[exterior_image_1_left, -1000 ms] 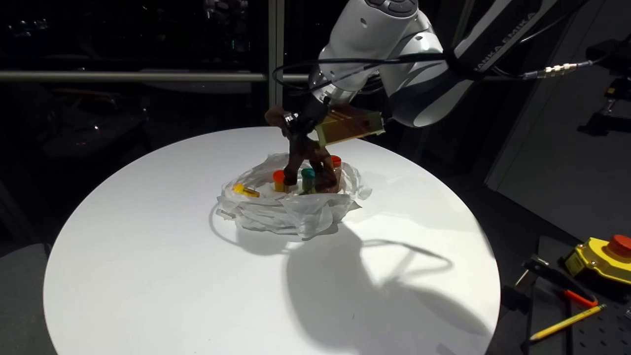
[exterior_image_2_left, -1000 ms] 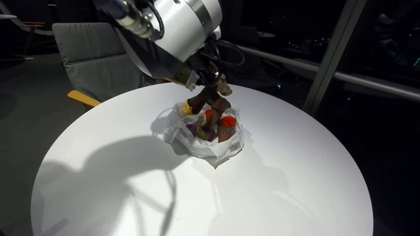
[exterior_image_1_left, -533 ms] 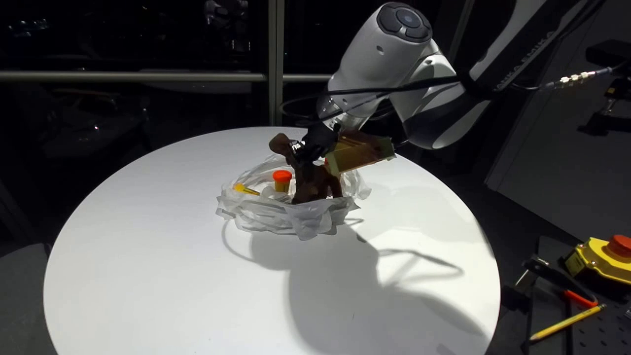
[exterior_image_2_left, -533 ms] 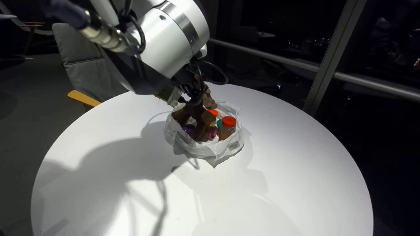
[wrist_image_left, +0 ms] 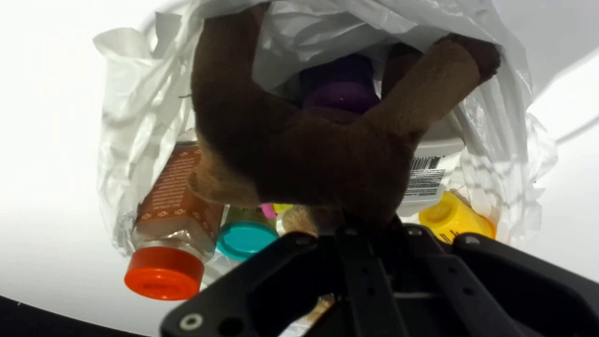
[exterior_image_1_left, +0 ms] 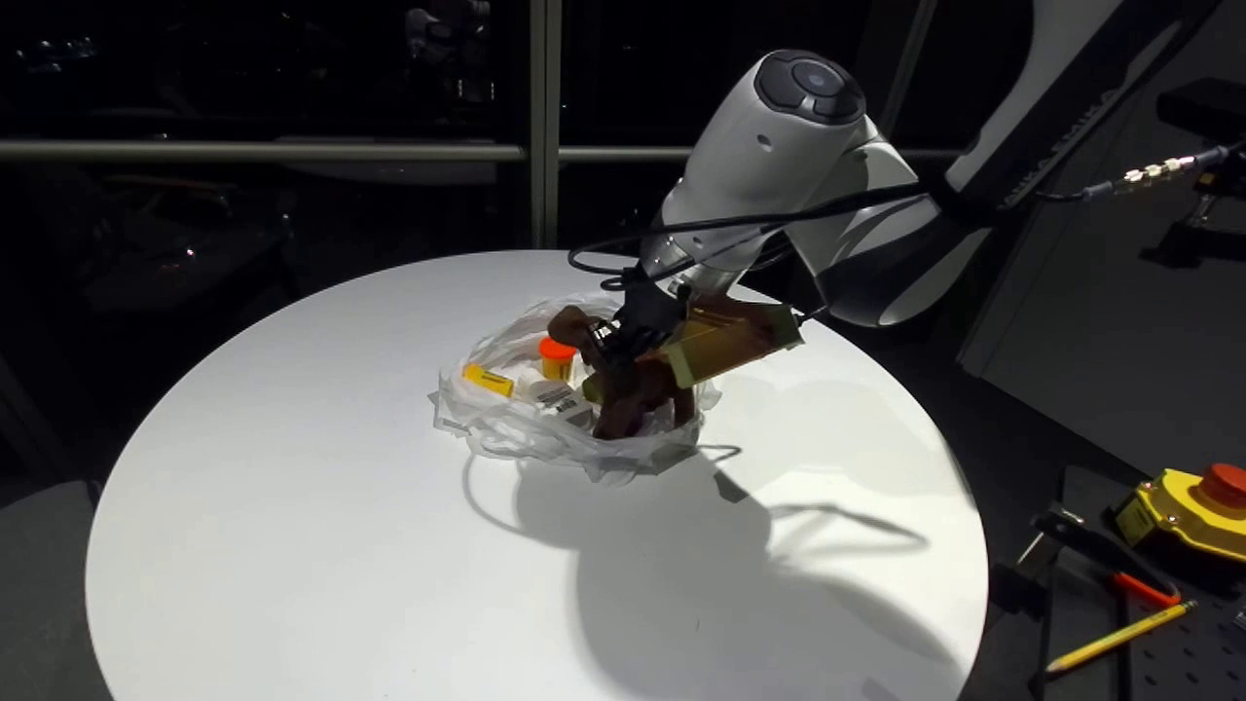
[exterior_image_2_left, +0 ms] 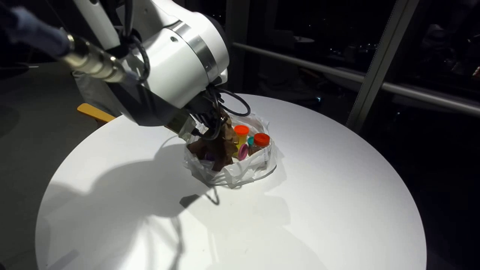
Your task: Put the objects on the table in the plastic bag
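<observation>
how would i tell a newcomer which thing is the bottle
Find the big round white table, then the crumpled white bag on it. Inside, the bottle is beside the teal-lidded cup. It alone is both red-capped and brown-labelled.

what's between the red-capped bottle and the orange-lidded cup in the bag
A teal-lidded cup; in an exterior view it shows between the two.

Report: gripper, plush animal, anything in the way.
Gripper shut on brown plush animal. Plush partly inside plastic bag. Purple cup and red-capped bottle close by, possibly in the way.
</observation>
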Available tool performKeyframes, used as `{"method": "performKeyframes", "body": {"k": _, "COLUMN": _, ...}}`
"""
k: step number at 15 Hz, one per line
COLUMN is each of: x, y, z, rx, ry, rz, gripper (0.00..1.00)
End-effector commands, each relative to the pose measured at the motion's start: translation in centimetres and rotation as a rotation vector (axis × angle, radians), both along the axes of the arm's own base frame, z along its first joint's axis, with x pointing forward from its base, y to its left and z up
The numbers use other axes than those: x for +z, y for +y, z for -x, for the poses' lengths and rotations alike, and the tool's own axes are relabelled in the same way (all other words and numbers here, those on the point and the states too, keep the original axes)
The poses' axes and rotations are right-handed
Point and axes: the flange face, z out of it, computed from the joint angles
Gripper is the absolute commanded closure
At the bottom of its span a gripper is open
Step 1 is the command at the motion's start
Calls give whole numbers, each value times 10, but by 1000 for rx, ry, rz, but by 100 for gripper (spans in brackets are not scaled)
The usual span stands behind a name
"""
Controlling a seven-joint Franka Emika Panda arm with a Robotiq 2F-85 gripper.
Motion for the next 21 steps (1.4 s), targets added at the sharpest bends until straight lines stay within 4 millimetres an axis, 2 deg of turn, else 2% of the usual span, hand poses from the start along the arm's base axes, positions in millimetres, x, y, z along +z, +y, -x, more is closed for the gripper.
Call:
{"method": "performKeyframes", "body": {"k": 1, "x": 5, "y": 11, "z": -4, "rx": 28, "ry": -10, "rz": 4, "gripper": 93}}
{"method": "performKeyframes", "body": {"k": 4, "x": 10, "y": 21, "z": -11, "rx": 52, "ry": -18, "rz": 30, "gripper": 93}}
{"method": "performKeyframes", "body": {"k": 9, "x": 3, "y": 27, "z": -29, "rx": 91, "ry": -3, "rz": 152, "gripper": 91}}
{"method": "performKeyframes", "body": {"k": 10, "x": 1, "y": 26, "z": -32, "rx": 92, "ry": 7, "rz": 170, "gripper": 63}}
{"method": "performKeyframes", "body": {"k": 11, "x": 1, "y": 24, "z": -35, "rx": 89, "ry": 10, "rz": 180, "gripper": 62}}
{"method": "performKeyframes", "body": {"k": 14, "x": 15, "y": 20, "z": -40, "rx": 88, "ry": 4, "rz": 195, "gripper": 40}}
{"method": "performKeyframes", "body": {"k": 16, "x": 35, "y": 18, "z": -41, "rx": 87, "ry": -15, "rz": 176, "gripper": 26}}
{"method": "performKeyframes", "body": {"k": 19, "x": 70, "y": 11, "z": -23, "rx": 64, "ry": -8, "rz": 123, "gripper": 4}}
{"method": "performKeyframes", "body": {"k": 21, "x": 87, "y": 6, "z": -1, "rx": 54, "ry": 38, "rz": 70, "gripper": 0}}
